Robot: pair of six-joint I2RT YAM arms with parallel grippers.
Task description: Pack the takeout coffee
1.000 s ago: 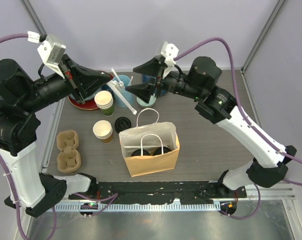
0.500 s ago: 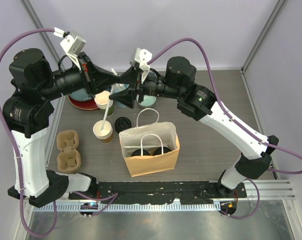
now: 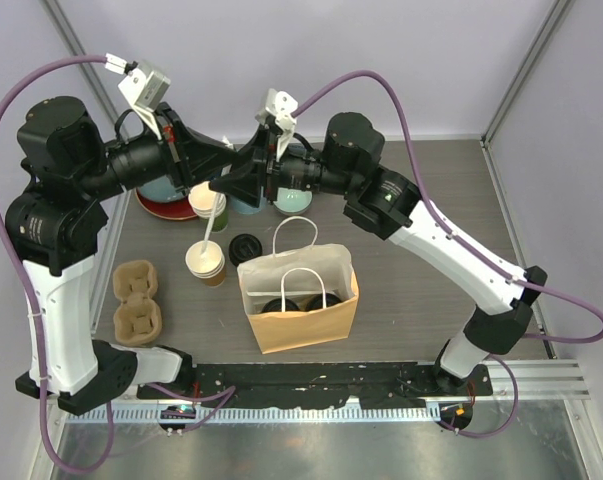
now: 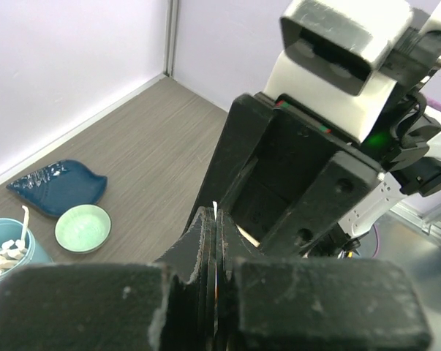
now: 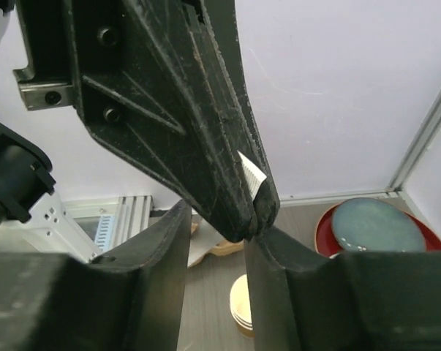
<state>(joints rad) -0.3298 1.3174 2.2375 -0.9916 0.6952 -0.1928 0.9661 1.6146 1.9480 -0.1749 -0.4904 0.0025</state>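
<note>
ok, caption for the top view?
The left gripper, shut on a white straw, sits inside the open right gripper above a cup stack.

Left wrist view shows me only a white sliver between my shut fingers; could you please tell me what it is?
Observer: The top view shows a long white stick held by the left gripper, its free end over the brown cup stack.
Operator: Thank you; is the right gripper on it?
Observer: Not clamped: in the right wrist view its fingers stand either side of your fingertips, jaws apart.
Operator: And are the coffees packed?
Observer: Yes, the top view shows two lidded cups sitting in the bag.
</note>
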